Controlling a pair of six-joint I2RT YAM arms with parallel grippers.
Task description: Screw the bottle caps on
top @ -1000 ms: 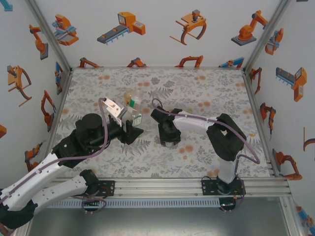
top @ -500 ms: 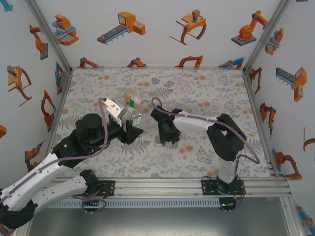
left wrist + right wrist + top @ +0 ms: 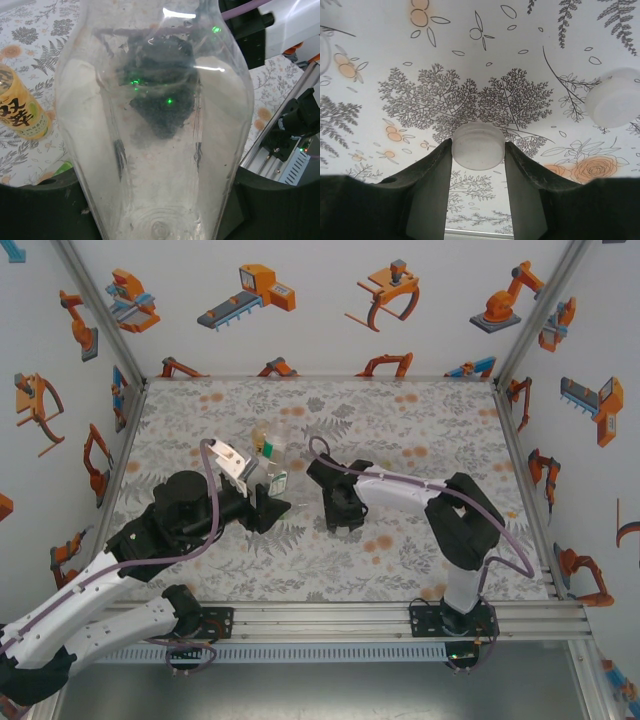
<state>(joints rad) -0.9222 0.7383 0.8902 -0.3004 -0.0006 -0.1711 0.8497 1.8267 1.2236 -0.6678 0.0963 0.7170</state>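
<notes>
The cap (image 3: 478,141) nearest the action sits flat on the flowered worktop (image 3: 470,50), and the right tool (image 3: 478,150) has just drawn in on it. A second ago the fingers (image 3: 432,175) stood a little wider; now each one presses against a side of the cap, so I would call it gripped though not yet lifted. From above, that arm has hardly shifted. To me this looks like the pick-up step, with the cap about to be carried to a bottle neck.

A second cap (image 3: 615,102) lies off to the right, well apart from the fingers and untouched.

The clear bottle (image 3: 155,150) waits in the left tool (image 3: 157,205), clamped tight between its dark jaws, unchanged over the last second. An amber bottle (image 3: 20,112) with a yellow label stands on the worktop just beyond it.

The right wrist camera gives the contact on the cap, which the overhead view hides under the wrist. The overhead view, in turn, shows how near the two tools are: side by side at mid-worktop with a short gap between them.
</notes>
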